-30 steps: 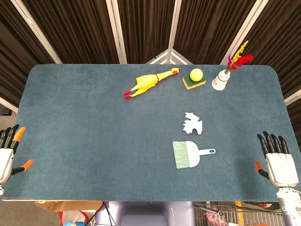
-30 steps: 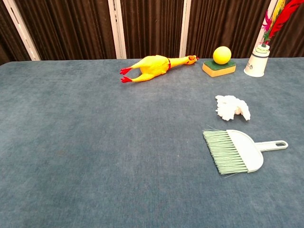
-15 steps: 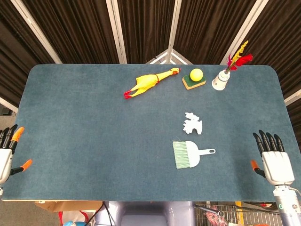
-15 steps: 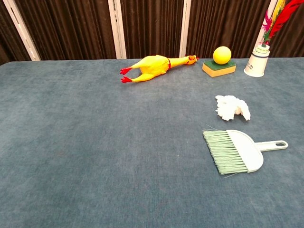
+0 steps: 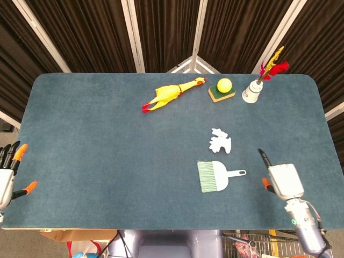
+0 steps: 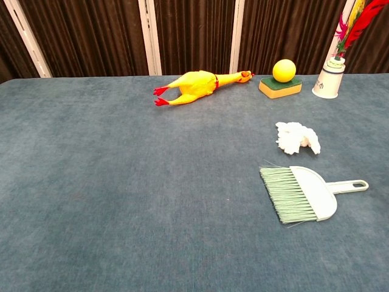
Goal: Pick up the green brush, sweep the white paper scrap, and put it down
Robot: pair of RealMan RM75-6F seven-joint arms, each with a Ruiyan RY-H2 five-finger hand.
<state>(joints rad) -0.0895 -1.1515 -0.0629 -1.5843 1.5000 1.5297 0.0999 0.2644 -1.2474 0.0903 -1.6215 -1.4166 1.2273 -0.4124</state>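
Observation:
The green brush (image 5: pixel 215 176) (image 6: pixel 301 193) lies flat on the blue table, bristles to the left and its pale handle pointing right. Just beyond it sits the crumpled white paper scrap (image 5: pixel 220 141) (image 6: pixel 296 137), a short gap away. My right hand (image 5: pixel 282 180) hovers over the table to the right of the handle's tip, back up, holding nothing, with a finger and the thumb apart. At the table's left edge my left hand (image 5: pixel 8 174) is spread and holds nothing. The chest view shows neither hand.
A yellow rubber chicken (image 5: pixel 169 94) (image 6: pixel 197 85) lies at the back middle. To its right are a yellow ball on a green sponge (image 5: pixel 222 89) (image 6: pixel 281 79) and a white vase with feathers (image 5: pixel 252 90) (image 6: pixel 327 79).
My right hand has moved left from the table's right edge toward the brush handle and curled all but one of its long fingers. Brush, scrap and left hand stay put.

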